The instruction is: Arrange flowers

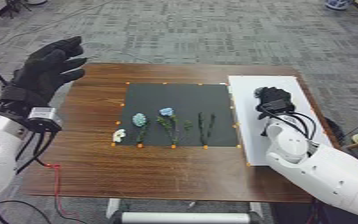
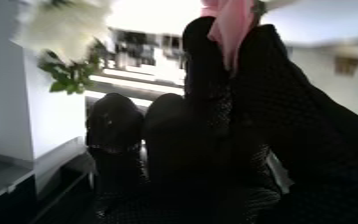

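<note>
In the head view, my left hand [image 1: 44, 75] is raised beside the table's left edge, its fingers straight. My right hand [image 1: 275, 101] is over the white board [image 1: 251, 120] at the right. Close up in the right wrist view, a pink petal-like piece [image 2: 233, 27] is pinched between the tips of my right hand [image 2: 202, 140]. A white bloom [image 2: 62, 27] with green leaves is nearby. On the dark mat lie a white flower [image 1: 119, 135], a pale blue-green flower [image 1: 140, 120], a blue flower [image 1: 167, 112] and thin green stems [image 1: 202, 127].
Orange markers line the dark mat [image 1: 180, 92] on the brown table [image 1: 158, 172]. A red cable [image 1: 56, 175] hangs by the front left. A blue-and-white pot [image 1: 338, 4] stands on the floor far behind.
</note>
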Robot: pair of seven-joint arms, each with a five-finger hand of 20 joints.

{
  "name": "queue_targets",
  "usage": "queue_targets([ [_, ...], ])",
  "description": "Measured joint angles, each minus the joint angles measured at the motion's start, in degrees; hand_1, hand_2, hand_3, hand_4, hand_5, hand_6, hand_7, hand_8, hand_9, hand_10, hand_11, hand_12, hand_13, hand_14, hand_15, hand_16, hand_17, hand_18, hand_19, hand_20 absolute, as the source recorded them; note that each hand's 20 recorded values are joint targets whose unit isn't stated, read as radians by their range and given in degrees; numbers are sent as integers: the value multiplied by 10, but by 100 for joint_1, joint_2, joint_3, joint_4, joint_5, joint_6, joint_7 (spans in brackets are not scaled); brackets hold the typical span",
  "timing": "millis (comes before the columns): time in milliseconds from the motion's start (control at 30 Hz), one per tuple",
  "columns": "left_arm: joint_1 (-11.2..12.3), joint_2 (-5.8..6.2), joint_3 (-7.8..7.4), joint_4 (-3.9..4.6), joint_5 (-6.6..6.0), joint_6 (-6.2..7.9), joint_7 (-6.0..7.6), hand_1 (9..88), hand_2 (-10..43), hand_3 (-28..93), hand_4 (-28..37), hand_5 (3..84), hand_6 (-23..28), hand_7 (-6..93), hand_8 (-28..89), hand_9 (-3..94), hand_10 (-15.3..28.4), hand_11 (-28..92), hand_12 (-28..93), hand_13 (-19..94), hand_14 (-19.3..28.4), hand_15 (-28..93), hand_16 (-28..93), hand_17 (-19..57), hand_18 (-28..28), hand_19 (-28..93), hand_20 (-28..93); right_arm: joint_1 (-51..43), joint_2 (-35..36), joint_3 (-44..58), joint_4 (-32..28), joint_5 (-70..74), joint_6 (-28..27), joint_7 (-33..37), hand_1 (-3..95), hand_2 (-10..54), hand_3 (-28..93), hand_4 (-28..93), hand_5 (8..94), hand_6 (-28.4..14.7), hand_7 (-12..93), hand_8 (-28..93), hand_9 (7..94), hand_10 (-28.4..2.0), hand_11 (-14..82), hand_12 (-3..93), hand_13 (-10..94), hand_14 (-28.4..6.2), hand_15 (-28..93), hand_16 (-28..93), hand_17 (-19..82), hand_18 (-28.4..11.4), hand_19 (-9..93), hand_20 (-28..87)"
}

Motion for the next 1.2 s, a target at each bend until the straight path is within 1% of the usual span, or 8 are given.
queue_targets([
  [167, 37, 14, -63, -5, -1, 0, -7, 261, -14, 688, -266, 236, 16, 197, -97, 170, 95, 227, 188, 79, 127, 438, -49, -104, 190, 389, 104, 13, 138, -164, -412, -50, 832, -197, 542, -95, 825, -283, 780, 16, 383, -21, 853, -51, 245, 504, 743, -47, 800, 338, 460, -199, 932, 551],
  [300, 20, 63, -60, 5, -1, -2, -6, 262, -14, 688, -267, 236, 16, 197, -97, 170, 96, 226, 189, 78, 128, 438, -49, -104, 190, 389, 104, 511, 137, -898, -748, -58, 1157, -590, 543, -95, 822, -283, 782, 17, 378, -20, 856, -52, 240, 506, 743, -46, 799, 343, 462, -197, 932, 557],
  [367, -39, 95, -14, 28, -1, -3, -5, 261, -14, 689, -266, 236, 16, 197, -97, 170, 96, 226, 189, 78, 128, 439, -49, -104, 189, 389, 104, 825, -28, -1204, -742, -10, 1166, -897, 542, -95, 821, -283, 782, 19, 377, -20, 857, -51, 237, 507, 743, -46, 799, 346, 461, -197, 932, 561],
  [467, -188, 140, 114, 81, -1, -12, -5, 261, -14, 688, -266, 236, 16, 197, -97, 170, 96, 226, 189, 78, 128, 439, -49, -104, 190, 390, 104, 1250, -459, -1532, -574, 55, 1174, -1260, 542, -95, 820, -283, 780, 22, 379, -21, 857, -49, 230, 507, 742, -46, 800, 350, 460, -196, 932, 566],
  [667, -633, 227, 518, 211, -1, -61, -9, 262, -14, 688, -266, 237, 16, 197, -97, 170, 95, 225, 190, 79, 127, 439, -49, -104, 190, 389, 104, 2031, -1420, -2354, -214, 97, 1190, -1259, 543, -95, 815, -283, 780, 26, 379, -28, 861, -47, 222, 503, 742, -45, 804, 352, 460, -194, 932, 569],
  [733, -743, 235, 596, 233, -1, -77, -7, 262, -15, 689, -266, 237, 17, 197, -98, 170, 94, 226, 191, 79, 128, 439, -49, -104, 190, 389, 104, 2146, -1632, -2487, -205, 139, 1165, -1253, 541, -95, 815, -283, 780, 26, 379, -29, 862, -46, 219, 501, 742, -45, 806, 352, 460, -195, 932, 569],
  [1000, -782, 236, 577, 222, 1, -90, 7, 261, -16, 689, -268, 238, 17, 197, -98, 170, 93, 227, 191, 79, 127, 439, -49, -104, 190, 390, 104, 2249, -1880, -2841, -180, 82, 994, -1220, 535, -95, 816, -283, 782, 36, 378, -38, 867, -46, 206, 494, 738, -47, 810, 357, 455, -195, 932, 578],
  [1200, -782, 244, 570, 212, 1, -90, 15, 261, -17, 692, -269, 238, 16, 197, -98, 170, 93, 227, 191, 79, 127, 440, -50, -104, 190, 391, 104, 2170, -1906, -2885, 116, -72, 837, -1164, 534, -95, 817, -283, 783, 36, 378, -42, 870, -48, 195, 491, 734, -48, 812, 358, 452, -194, 932, 580],
])
